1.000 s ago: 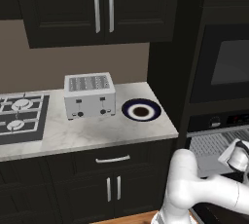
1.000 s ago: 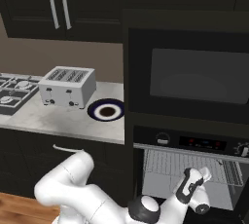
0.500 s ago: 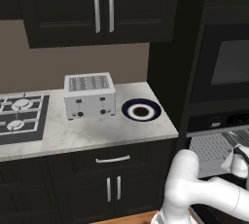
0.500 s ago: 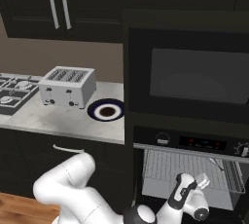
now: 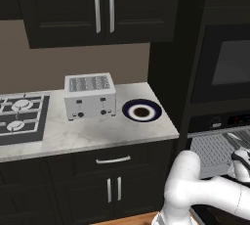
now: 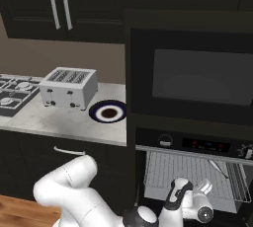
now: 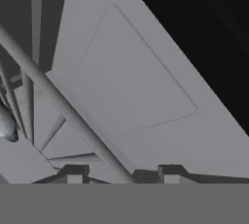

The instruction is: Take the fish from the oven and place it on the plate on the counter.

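Left base view, from the left: gas hob (image 5: 22, 119), silver toaster (image 5: 90, 96) and the plate (image 5: 141, 111), bare, in a row on the counter (image 5: 88, 136). Right of them the oven (image 6: 192, 171) stands open, its wire rack (image 6: 190, 171) drawn out with the slim silvery fish (image 6: 218, 169) lying on it. Hand view shows the gripper (image 7: 119, 175) with fingertips (image 7: 73, 174) spread apart, nothing between them, a rack bar crossing just ahead; the fish sits off to the left.
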Motion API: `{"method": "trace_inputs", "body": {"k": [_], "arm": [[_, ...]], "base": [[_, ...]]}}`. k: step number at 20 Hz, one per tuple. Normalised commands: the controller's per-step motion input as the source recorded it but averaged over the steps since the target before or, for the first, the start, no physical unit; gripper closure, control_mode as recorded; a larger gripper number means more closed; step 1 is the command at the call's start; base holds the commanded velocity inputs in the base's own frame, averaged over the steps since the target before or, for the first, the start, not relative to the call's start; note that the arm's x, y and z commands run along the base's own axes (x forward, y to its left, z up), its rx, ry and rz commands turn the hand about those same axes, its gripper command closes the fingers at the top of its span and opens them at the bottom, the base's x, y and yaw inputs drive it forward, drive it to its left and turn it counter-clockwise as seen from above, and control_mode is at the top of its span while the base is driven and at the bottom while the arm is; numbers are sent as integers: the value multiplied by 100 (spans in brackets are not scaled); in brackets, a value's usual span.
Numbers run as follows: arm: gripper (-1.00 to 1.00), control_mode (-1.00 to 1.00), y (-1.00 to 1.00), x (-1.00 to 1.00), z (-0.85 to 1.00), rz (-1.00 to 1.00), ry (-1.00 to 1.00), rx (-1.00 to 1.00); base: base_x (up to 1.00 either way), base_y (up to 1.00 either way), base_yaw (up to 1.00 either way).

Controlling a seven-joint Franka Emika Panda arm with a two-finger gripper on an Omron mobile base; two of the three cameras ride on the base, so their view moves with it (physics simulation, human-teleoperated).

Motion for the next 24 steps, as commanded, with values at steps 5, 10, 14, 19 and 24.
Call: {"method": "trace_inputs", "body": {"k": [5, 10, 14, 19, 24], "arm": [[100, -100, -26, -64, -36, 0, 17, 0], [100, -100, -32, -73, -36, 0, 15, 0], [100, -100, -35, -79, -46, 0, 12, 0], [100, -100, -34, -88, -53, 0, 9, 0], [100, -100, -36, -100, -61, 0, 7, 0]], "base": [[0, 0, 0], [0, 0, 0], [0, 0, 0], [0, 0, 0], [0, 0, 0]]}}
